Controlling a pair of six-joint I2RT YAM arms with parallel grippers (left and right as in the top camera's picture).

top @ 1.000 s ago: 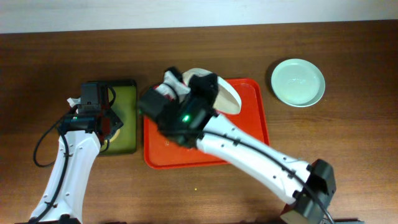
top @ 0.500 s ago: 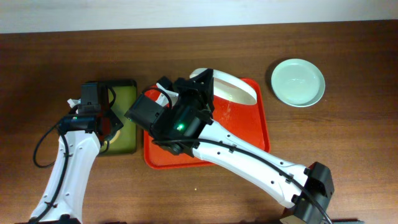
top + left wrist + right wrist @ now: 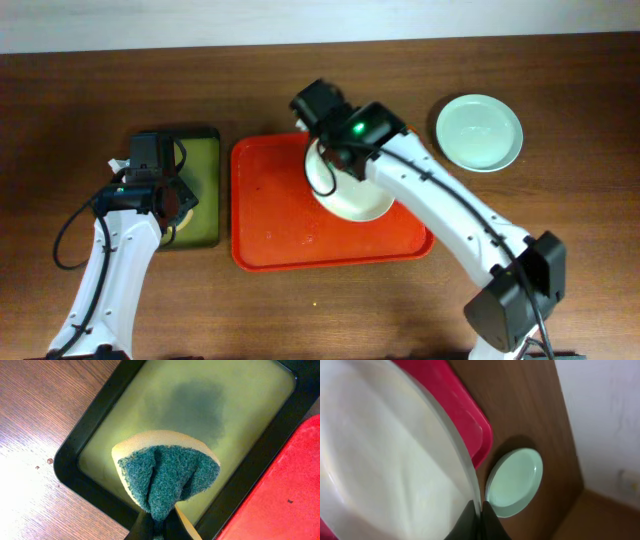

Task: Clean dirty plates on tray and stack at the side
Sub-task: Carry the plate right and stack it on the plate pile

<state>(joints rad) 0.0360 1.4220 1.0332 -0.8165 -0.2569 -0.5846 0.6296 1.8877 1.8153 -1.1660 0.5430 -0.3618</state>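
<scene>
Your right gripper [image 3: 481,510] is clamping the rim of the white plate [image 3: 360,195], its fingers pressed together on the edge with no gap showing. The gripper is holding this plate over the far right part of the red tray [image 3: 270,235]. The plate is not lying flat: it is tilting, so from overhead its outline is reading as an oval whose long axis is running diagonally from the tray's far side toward its near right corner. In the right wrist view its broad pale face is filling the left of the picture and its rim is sweeping down to the fingertips. You cannot tell from these views whether the plate's lower edge is touching the tray. The tray itself is lying flat on the counter [image 3: 560,230] with its long axis running left to right. A mint plate [image 3: 479,132] is sitting flat on the counter, just beyond the tray's far right corner. Your left gripper [image 3: 159,522] is pinching a folded sponge [image 3: 165,470], green scouring side outward, above the dark tray [image 3: 150,390], which is lying just beside the red tray's left edge.
</scene>
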